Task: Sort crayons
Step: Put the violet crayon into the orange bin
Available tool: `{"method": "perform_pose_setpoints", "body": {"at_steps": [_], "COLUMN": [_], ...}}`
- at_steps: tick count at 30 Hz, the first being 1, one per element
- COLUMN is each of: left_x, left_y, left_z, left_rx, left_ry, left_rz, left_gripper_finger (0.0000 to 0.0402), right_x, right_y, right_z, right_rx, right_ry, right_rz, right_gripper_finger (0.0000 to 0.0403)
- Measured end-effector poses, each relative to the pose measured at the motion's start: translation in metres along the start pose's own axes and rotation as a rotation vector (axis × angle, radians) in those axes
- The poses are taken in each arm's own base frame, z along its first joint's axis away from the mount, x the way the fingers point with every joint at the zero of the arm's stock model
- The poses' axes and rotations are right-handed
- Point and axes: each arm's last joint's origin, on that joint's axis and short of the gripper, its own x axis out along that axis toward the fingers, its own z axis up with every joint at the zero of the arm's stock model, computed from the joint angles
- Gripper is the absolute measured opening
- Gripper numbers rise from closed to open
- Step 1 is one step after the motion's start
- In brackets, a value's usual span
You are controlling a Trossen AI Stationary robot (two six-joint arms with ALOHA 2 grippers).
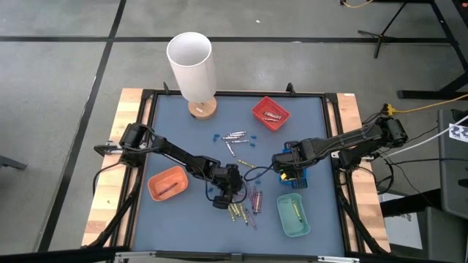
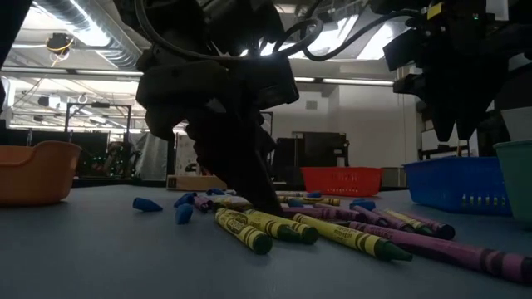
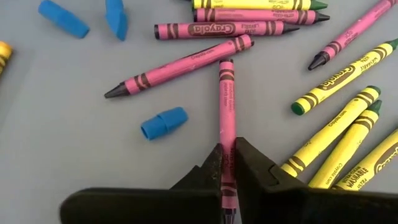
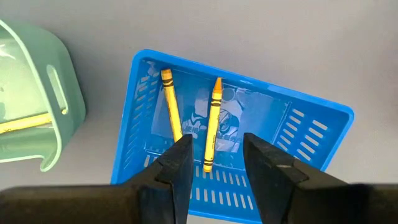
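My left gripper [image 1: 225,193] is down at the table among loose pink and yellow crayons [image 1: 247,207] and is shut on a pink crayon [image 3: 227,106]. Its fingertips reach the table top in the low view [image 2: 268,202]. My right gripper [image 1: 287,166] is open and empty above the blue tray [image 4: 249,84], which holds two gold-orange crayons [image 4: 211,124]. Several silver-grey crayons [image 1: 234,136] lie farther back on the table. My left gripper pinches the pink crayon between its two fingers, on the part toward its pointed tip [image 3: 227,155]. The fingers come from above and lie across the crayon. The crayon's free end [image 3: 226,65] points at another pink crayon [image 3: 180,65]. I cannot tell whether it is off the table.
An orange tray [image 1: 167,183] stands left of my left gripper. A green tray [image 1: 292,214] with a yellow crayon is at the near right. A red tray [image 1: 270,112] is at the back. A white cylinder on a wooden base [image 1: 194,66] stands at the far edge. Small blue bits [image 3: 163,122] lie about.
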Motion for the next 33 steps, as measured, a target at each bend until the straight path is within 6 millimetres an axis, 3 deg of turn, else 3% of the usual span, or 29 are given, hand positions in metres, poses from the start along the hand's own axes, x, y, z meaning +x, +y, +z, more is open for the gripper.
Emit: {"method": "perform_pose_setpoints", "body": {"at_steps": [9,14,25,33], "left_x": [-0.014,-0.034,-0.112,-0.163], "left_y": [-0.001,-0.004,-0.019,-0.041], "left_z": [0.007,0.017,0.031,0.013], "left_rx": [-0.095,-0.150,-0.256,-0.381], "left_ry": [-0.023,-0.055,-0.091,0.046], "left_rz": [-0.003,-0.053,-0.117,-0.114], "left_gripper_finger": [0.0008,0.0008,0.0008,0.0008], "right_x": [0.000,0.000,0.000,0.000], "right_y": [0.000,0.000,0.000,0.000], "right_z": [0.000,0.001,0.001,0.001], "right_rx": [0.000,0.001,0.001,0.008], "right_ry": [-0.001,-0.008,-0.007,-0.010], "right_rz": [0.000,0.001,0.001,0.001], "right_gripper_finger": [0.0138,0.0138,0.0138,0.0138]}}
